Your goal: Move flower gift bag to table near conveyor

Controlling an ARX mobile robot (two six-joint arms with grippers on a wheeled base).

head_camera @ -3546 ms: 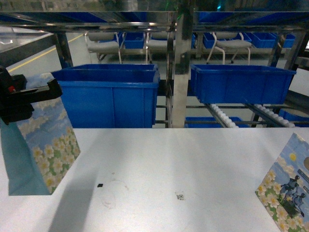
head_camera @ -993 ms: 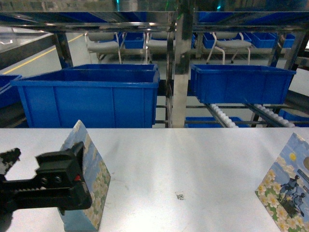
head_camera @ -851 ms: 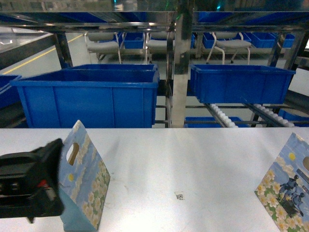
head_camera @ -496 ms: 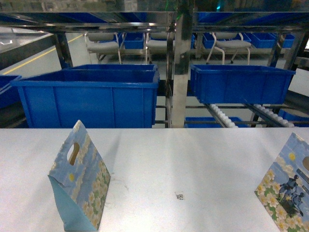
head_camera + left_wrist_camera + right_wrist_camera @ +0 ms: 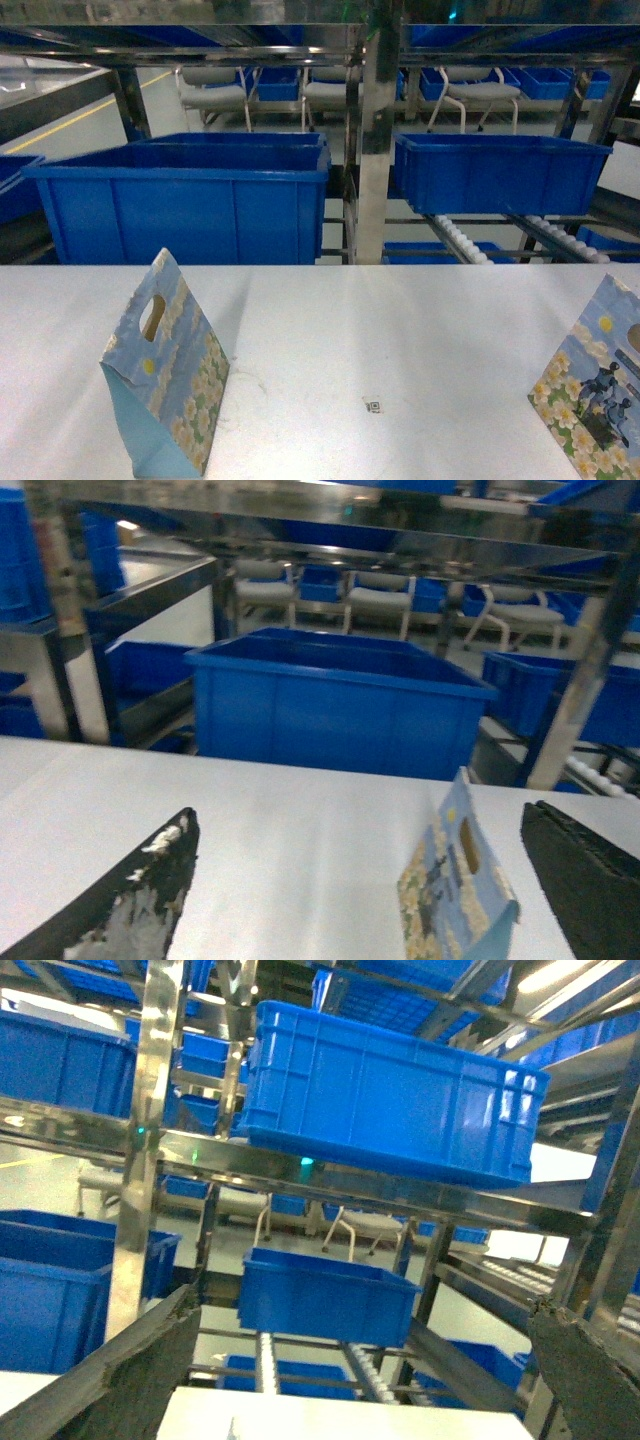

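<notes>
The flower gift bag [image 5: 165,378] stands upright and free on the white table [image 5: 400,330], near its front left. It has a blue sky and white daisy print and a cut-out handle. In the left wrist view the same bag [image 5: 455,895] stands ahead, close to the right finger and apart from both. My left gripper [image 5: 360,820] is open and holds nothing. My right gripper [image 5: 365,1305] is open too, facing the conveyor rollers [image 5: 268,1360] beyond the table's far edge. Neither gripper shows in the head view. The conveyor [image 5: 462,242] runs behind the table at the right.
A second printed gift bag [image 5: 597,398] stands at the table's right edge. Two blue bins [image 5: 190,205] [image 5: 500,172] sit on the steel rack behind the table, split by a steel post [image 5: 372,150]. A small black marker [image 5: 374,405] lies mid-table.
My left gripper held the bag in the air, set it down on the table, opened and drew back out of the head view. The bag stays standing where it was left.
</notes>
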